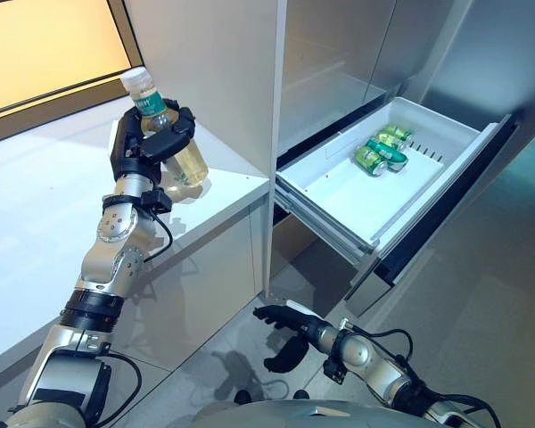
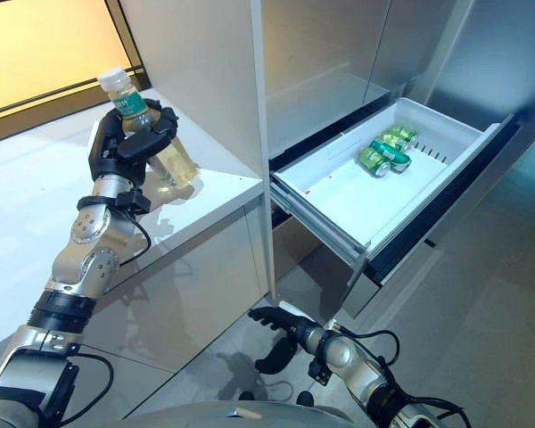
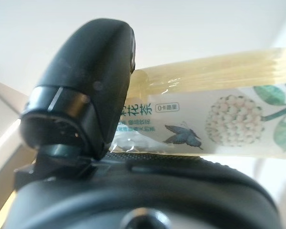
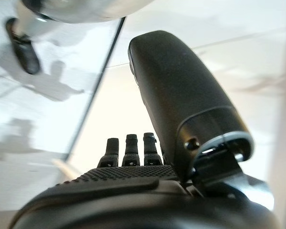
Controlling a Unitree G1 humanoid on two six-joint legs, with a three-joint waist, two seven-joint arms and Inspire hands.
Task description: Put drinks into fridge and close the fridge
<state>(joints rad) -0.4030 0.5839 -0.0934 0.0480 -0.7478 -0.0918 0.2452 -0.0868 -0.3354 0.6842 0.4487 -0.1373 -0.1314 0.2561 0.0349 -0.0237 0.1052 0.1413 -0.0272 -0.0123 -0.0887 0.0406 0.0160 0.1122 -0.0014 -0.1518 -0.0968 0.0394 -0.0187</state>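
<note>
The left hand was wrapped around a bottle of pale yellow drink, thumb and fingers curled on its body, white cap up and tilted slightly — it was held just above the white counter. To the right, the fridge drawer stood pulled out, with green cans lying together at its far end. The right hand hung low over the floor, holding nothing, its fingers relaxed and loosely spread.
</note>
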